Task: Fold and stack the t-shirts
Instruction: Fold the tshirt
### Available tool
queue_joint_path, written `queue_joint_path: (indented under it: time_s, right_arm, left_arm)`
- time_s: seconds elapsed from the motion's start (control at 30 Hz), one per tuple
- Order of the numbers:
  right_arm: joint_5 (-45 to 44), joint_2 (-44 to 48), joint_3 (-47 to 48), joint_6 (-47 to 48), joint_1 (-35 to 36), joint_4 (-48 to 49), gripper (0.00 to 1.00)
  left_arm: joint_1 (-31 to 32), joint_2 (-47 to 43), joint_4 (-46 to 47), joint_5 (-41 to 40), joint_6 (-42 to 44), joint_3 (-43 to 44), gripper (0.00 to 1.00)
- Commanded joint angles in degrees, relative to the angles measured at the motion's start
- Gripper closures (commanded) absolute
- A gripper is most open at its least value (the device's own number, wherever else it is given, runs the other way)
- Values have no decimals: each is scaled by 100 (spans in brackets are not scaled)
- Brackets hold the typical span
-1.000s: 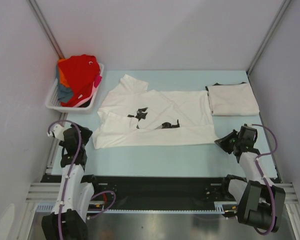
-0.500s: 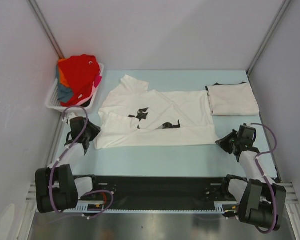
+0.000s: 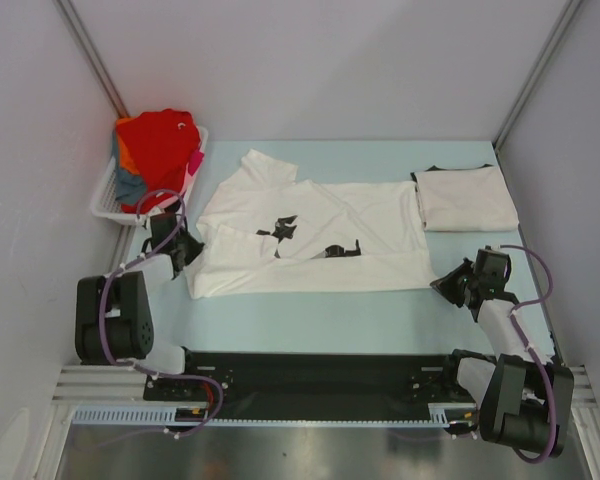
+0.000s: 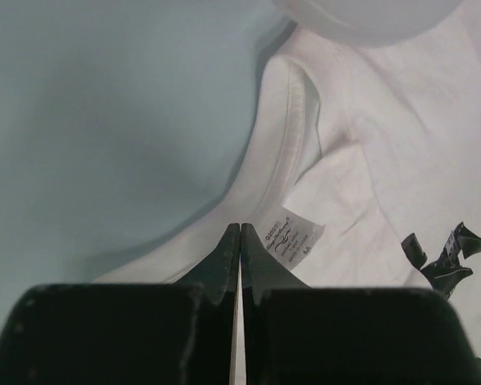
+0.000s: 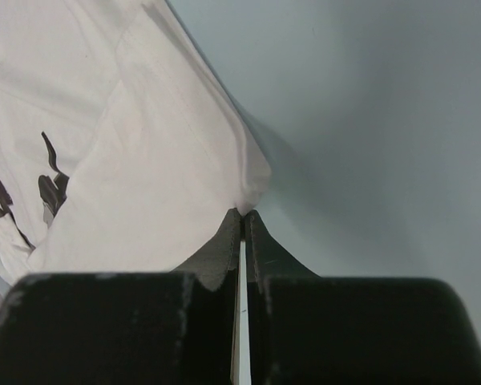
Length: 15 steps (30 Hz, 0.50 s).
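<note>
Left gripper (image 4: 240,233) had its two black fingers pressed together on the neck edge of the white printed t-shirt (image 3: 320,240), just beside the sewn-in label (image 4: 289,241); in the overhead view it sat at the shirt's lower left corner, low on the table (image 3: 310,310). Right gripper (image 5: 242,215) was likewise clamped, its tips meeting on a puckered corner of the same shirt, at the lower right end of the cloth in the overhead view.

That shirt lay spread flat across the middle of the frame, long side running left to right, with one sleeve pointing toward the upper left. Its small black prints (image 3: 280,228) showed near the centre of the fabric. Some creases crossed the cloth.

A plain off-white t-shirt (image 3: 465,198) lay folded into a neat rectangle at the upper right of the table, just beside the spread shirt's right edge; whether the two touched could not be told.

At the upper left stood a white slatted basket (image 3: 105,200), against the left wall. A red t-shirt (image 3: 158,145) was heaped on top of it, with orange (image 3: 120,150), blue-grey (image 3: 128,185) and pink (image 3: 194,162) cloth showing beneath and at its sides.
</note>
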<state>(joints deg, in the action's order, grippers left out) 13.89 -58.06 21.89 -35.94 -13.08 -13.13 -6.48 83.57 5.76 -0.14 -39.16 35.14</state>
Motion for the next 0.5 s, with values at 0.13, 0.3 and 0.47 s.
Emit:
queue_joint_path:
  time_s: [0.13,0.3,0.47]
  right_arm:
    - [-334,41,79,-35,34,-234,100]
    - [-922,277,26,-325,-10,-708,100]
    - [-994,769,-159,-554,-19,-832,100]
  left_arm:
    - [24,564,-4,183,-417,406,100]
    - [-160,853,-461,32,-891,547,100]
    - [-459,1205,-418,102,-1147,565,100]
